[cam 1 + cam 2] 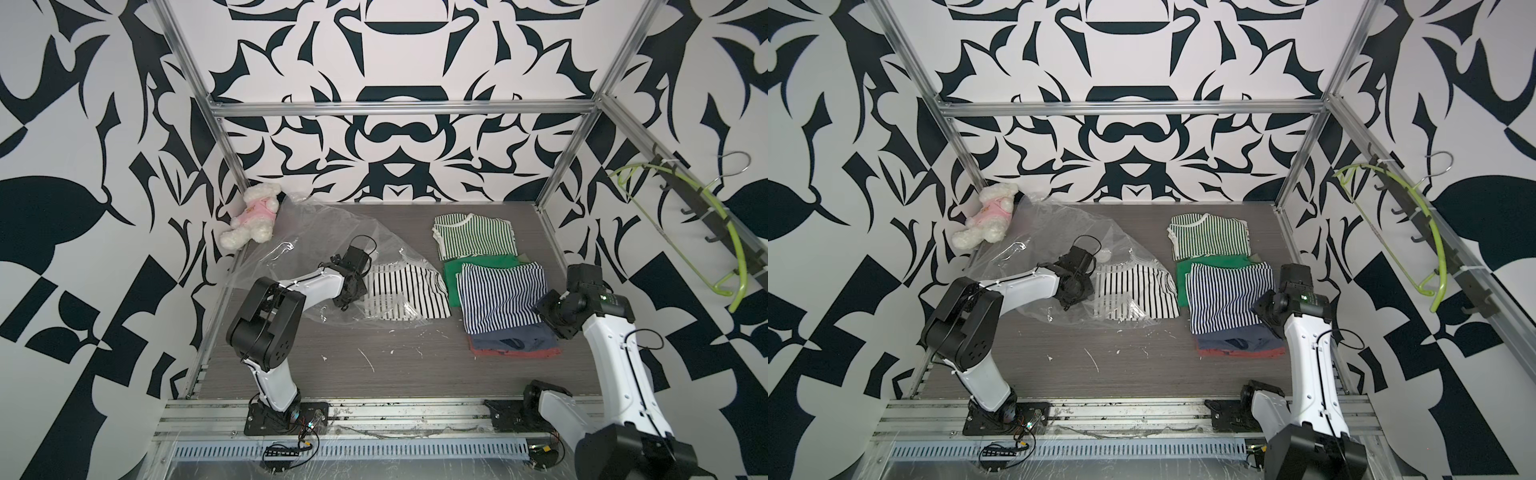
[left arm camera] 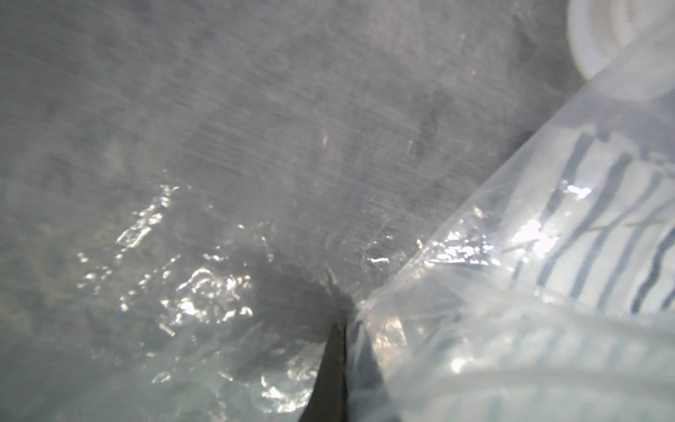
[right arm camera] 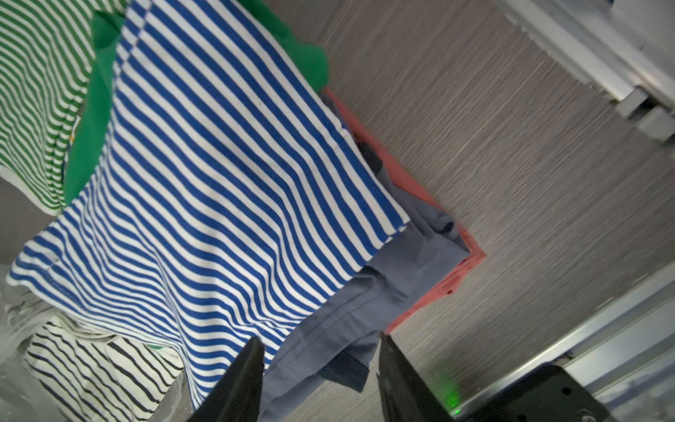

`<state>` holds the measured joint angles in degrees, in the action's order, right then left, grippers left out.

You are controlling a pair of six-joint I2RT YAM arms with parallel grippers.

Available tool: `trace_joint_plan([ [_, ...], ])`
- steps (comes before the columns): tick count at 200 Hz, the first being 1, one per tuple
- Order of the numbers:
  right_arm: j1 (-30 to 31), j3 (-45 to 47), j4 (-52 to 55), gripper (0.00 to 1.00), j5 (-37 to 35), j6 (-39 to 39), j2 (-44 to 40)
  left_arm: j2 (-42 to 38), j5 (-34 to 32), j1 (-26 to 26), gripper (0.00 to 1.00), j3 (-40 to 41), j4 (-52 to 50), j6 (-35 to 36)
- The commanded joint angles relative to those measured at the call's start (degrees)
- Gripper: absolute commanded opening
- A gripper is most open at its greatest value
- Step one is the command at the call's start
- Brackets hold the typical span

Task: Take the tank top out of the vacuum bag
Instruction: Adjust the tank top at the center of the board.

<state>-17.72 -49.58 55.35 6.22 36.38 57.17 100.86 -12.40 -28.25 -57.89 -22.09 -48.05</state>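
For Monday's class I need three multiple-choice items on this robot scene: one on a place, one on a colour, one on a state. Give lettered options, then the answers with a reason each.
1. Where does the plush toy lie?
A) at the table's far corner on the robot's left
B) at its near right corner
C) in its middle

2. Which colours stripe the top garment of the pile by the right gripper?
A) red and white
B) blue and white
C) black and yellow

3. How do the right gripper's jaws stand?
A) shut, empty
B) clamped on the plush toy
C) apart, gripping nothing

Answers:
1 A: both top views show it against the far wall corner.
2 B: the right wrist view shows blue and white bands.
3 C: a clear gap shows between them, with the cloth lying below.
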Motion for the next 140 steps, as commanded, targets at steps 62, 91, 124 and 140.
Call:
trace_joint_plan([
  [62, -7.3, 2.1, -7.0, 0.51, 10.6, 0.9, 8.1, 2.7, 1.0, 0.1, 0.00, 1.4, -1.7, 0.1],
  [91, -7.8, 3.0, -8.5, 0.52, 9.0, 0.7, 9.3, 2.6, 0.8, 0.1, 0.00, 1.1, -1.7, 0.1],
  [124, -8.4, 3.5, -10.2, 0.23, 8.6, 0.5, 9.6, 2.8, 0.9, 0.1, 0.00, 0.7, -1.7, 0.1],
  [140, -8.4, 3.1, -9.0, 0.02, 8.1, 0.4, 8.2, 2.6, 0.8, 0.1, 0.00, 0.8, -1.8, 0.2],
])
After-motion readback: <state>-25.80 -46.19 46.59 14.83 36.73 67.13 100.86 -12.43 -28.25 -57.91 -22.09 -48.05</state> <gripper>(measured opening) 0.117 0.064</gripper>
